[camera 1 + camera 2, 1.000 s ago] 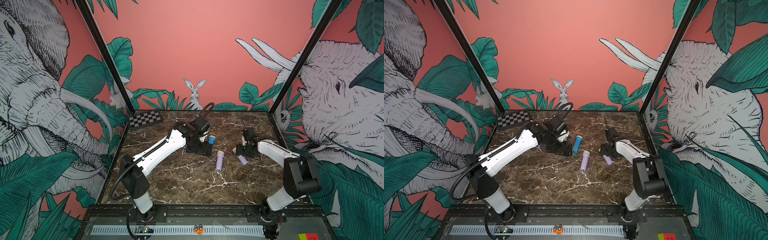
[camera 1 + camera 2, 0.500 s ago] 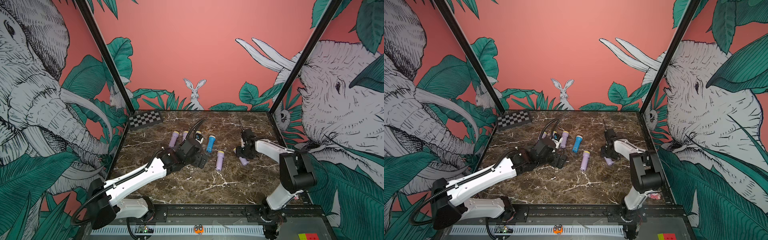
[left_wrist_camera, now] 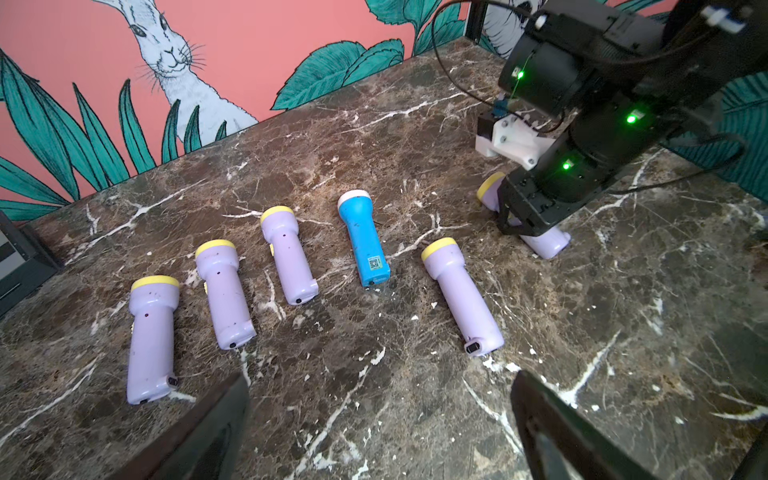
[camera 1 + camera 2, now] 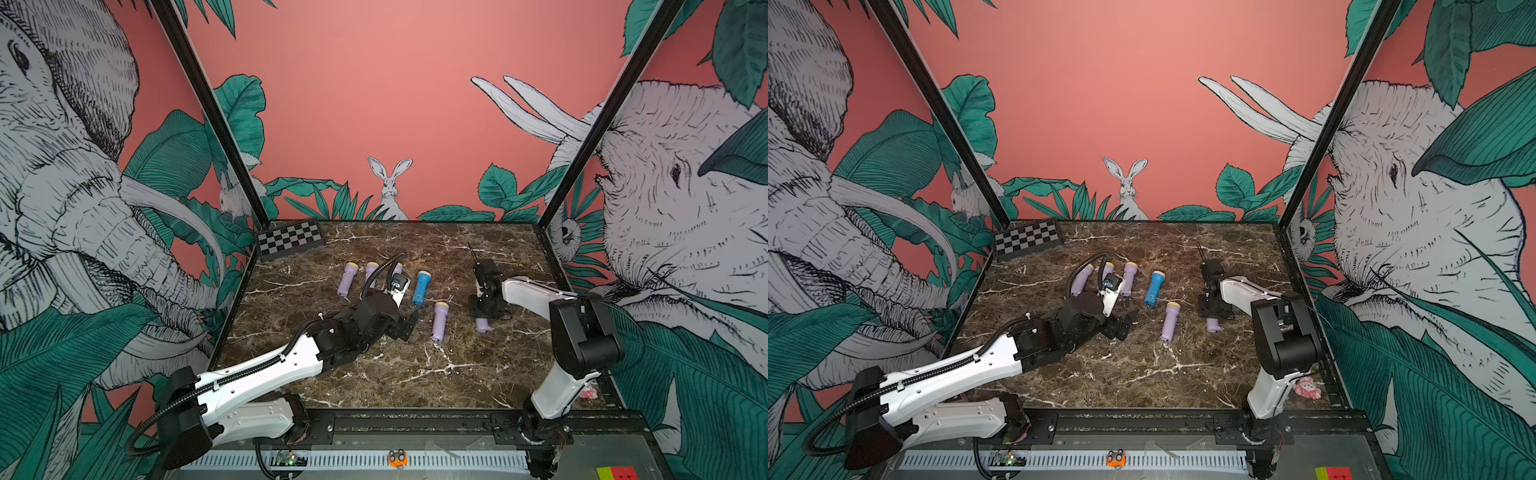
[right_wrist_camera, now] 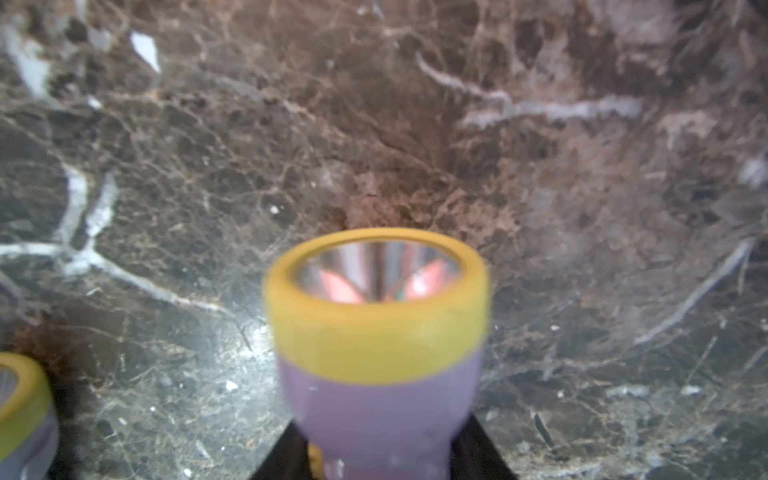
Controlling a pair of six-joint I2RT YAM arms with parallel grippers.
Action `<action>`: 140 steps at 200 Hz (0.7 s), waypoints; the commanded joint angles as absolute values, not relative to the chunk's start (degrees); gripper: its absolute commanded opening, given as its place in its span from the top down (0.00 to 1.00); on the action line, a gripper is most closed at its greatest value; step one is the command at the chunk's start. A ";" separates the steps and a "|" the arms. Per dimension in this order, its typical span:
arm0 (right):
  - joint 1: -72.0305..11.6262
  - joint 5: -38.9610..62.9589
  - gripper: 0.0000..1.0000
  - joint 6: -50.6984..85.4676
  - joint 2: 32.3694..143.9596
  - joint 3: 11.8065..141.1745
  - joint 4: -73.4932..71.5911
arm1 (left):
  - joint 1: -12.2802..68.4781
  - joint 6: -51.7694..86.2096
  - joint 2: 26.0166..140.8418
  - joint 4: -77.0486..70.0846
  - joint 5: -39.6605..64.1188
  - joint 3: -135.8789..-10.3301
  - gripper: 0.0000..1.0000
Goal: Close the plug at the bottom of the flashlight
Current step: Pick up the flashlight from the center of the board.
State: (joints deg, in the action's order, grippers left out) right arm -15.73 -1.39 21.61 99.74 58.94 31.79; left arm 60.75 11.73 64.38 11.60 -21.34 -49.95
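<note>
The right gripper (image 4: 484, 311) is closed around a lilac flashlight (image 5: 378, 386); its yellow-ringed head and rounded base stick out either side. The left gripper (image 3: 378, 386) gapes, empty.

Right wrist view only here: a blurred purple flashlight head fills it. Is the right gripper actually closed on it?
Observer: Yes. In the left wrist view the right gripper is shut across the held flashlight, whose tail sticks out beyond the jaws.
Operator: And the yellow rim at my frame's edge?
Observer: A second purple flashlight, lying flat beside yours, not touching it.
Operator: Where is the left gripper?
Observer: The left gripper is open and empty, above the table, short of the flashlights.
</note>
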 commanded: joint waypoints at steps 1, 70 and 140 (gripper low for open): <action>-16.00 -2.81 0.67 22.52 100.81 59.44 33.34 | 61.60 10.37 63.18 7.54 -22.06 -48.38 0.01; -17.39 -3.65 1.00 23.73 95.66 64.79 40.01 | 72.22 -6.08 63.13 -5.82 -31.25 -41.10 0.01; -26.33 -2.09 1.00 31.25 86.03 79.96 51.14 | 79.34 -29.14 77.04 -44.14 -39.61 -36.23 0.01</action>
